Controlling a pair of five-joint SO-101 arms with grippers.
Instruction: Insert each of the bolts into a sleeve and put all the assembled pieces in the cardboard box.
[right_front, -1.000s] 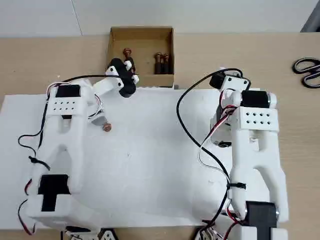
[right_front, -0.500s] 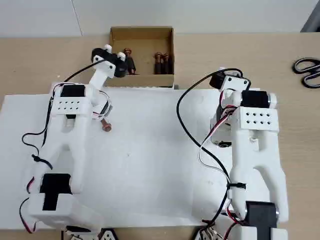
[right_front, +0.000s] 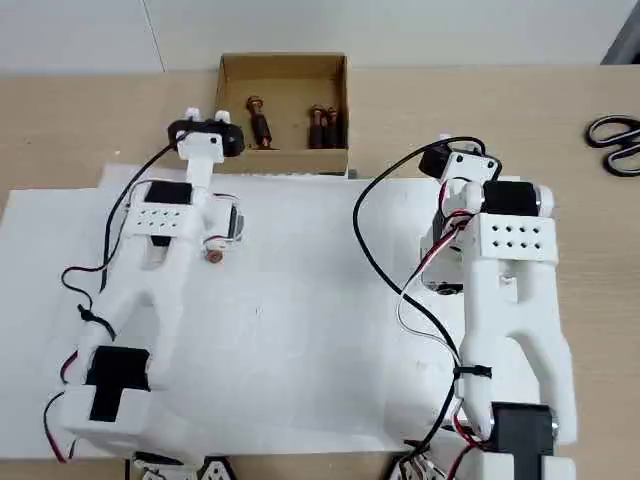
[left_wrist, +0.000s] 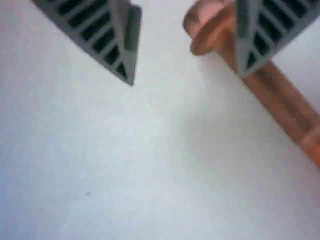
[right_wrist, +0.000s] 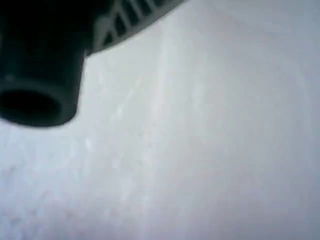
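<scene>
One bolt (left_wrist: 270, 95) loose, L gripper (left_wrist: 185, 72) over it, fingers (left_wrist: 107, 35) apart; R gripper (right_wrist: 85, 35) clamps sleeve (right_wrist: 37, 75). Next: grip bolt, align w/ sleeve.

my left fingers (left_wrist: 107, 35) grey, slotted | bolt (left_wrist: 280, 100) copper | sleeve (right_wrist: 37, 75) black | sheet (right_front: 320, 330) white | cardboard box (right_front: 285, 65) at its 12 o'clock brown | table (right_front: 100, 110) tan | my left arm (right_front: 150, 290) white

I'm working at a lab bench: wooden table (right_front: 80, 120), white sheet (right_front: 300, 340) lying under my jaws, scissors (right_front: 615, 143) sitting off to their right.
</scene>
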